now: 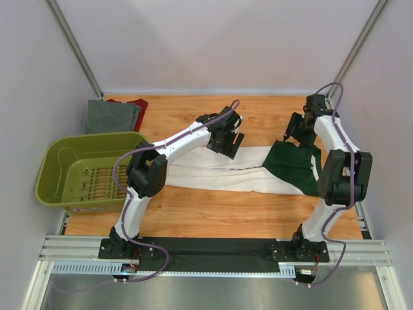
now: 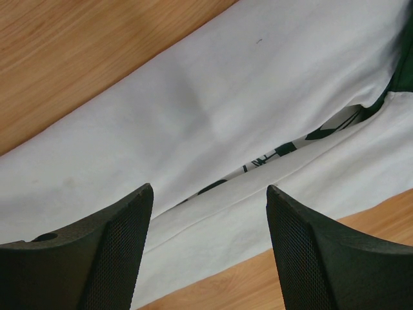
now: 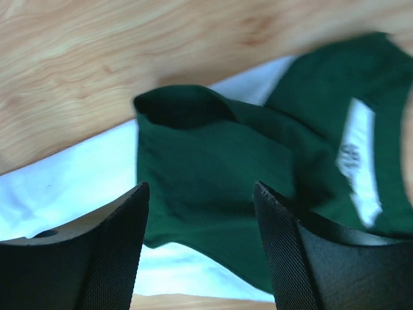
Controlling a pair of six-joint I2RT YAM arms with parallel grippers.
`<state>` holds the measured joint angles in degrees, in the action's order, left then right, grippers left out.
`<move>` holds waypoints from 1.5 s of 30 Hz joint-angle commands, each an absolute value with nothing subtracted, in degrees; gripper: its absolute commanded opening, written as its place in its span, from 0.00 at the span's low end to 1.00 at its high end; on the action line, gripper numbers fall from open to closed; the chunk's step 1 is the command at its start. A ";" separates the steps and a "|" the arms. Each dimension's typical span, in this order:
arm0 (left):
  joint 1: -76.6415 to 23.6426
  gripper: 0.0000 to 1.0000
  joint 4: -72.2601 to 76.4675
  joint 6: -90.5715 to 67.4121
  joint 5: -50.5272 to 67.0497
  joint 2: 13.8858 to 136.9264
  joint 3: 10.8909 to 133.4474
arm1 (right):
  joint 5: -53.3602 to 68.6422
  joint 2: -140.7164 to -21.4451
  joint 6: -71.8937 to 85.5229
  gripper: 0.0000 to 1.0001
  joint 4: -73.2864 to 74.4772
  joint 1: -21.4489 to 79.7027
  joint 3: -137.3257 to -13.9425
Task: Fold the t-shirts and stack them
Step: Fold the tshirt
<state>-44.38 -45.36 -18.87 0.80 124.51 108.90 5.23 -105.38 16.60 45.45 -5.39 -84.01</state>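
The white t-shirt with a dark green shoulder part lies folded lengthwise across the middle of the table. My left gripper hovers open above its far edge; the left wrist view shows white cloth under the spread fingers, nothing held. My right gripper is open above the green end; in the right wrist view the green sleeve lies loose below the fingers. A grey t-shirt rests folded at the far left on a dark red one.
An olive-green plastic basket stands at the table's left edge. White walls close in the back and sides. Bare wood stretches between the shirt and the arm bases.
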 commanded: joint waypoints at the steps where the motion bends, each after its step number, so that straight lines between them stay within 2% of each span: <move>1: -44.21 0.78 -45.53 -17.23 1.05 124.28 111.44 | -5.88 -97.40 19.68 0.68 46.50 -7.90 -80.69; 3: -44.12 0.77 -45.70 -17.23 1.23 124.37 111.53 | -7.03 -95.98 21.09 0.66 45.88 -10.01 -77.27; 6: -44.12 0.78 -45.70 -17.05 1.23 124.28 111.53 | -6.60 -95.53 22.15 0.59 45.27 -12.48 -74.10; 12: -44.12 0.78 -45.79 -17.40 1.67 124.45 111.45 | -4.39 -98.08 22.32 0.54 42.11 -12.92 -70.67; 14: -44.12 0.77 -45.88 -17.49 1.41 124.54 111.45 | -5.27 -99.31 22.15 0.49 40.96 -12.92 -70.31; 15: -44.21 0.77 -45.88 -17.49 1.41 124.54 111.45 | -5.27 -100.62 21.97 0.42 40.78 -12.92 -70.57; 17: -44.12 0.77 -45.88 -17.49 1.41 124.63 111.45 | -4.14 -101.95 21.71 0.36 40.43 -12.83 -71.19; 21: -44.21 0.77 -46.05 -17.58 1.06 124.72 111.71 | -2.11 -101.79 21.01 0.12 39.82 -11.52 -71.28; 26: -44.12 0.77 -46.23 -17.40 1.14 125.15 112.24 | -0.88 -97.56 19.60 0.01 35.34 -9.76 -67.94; 30: -44.03 0.77 -46.67 -17.31 1.49 125.86 113.11 | 2.55 -95.10 18.37 0.00 32.35 -9.67 -67.50; 35: -43.86 0.77 -46.76 -17.14 1.58 126.04 113.47 | 0.10 -94.57 16.44 0.00 31.03 -9.67 -68.46; 45: -43.68 0.77 -47.37 -16.79 0.97 126.30 113.29 | -5.71 -101.78 14.59 0.00 30.94 -9.67 -72.86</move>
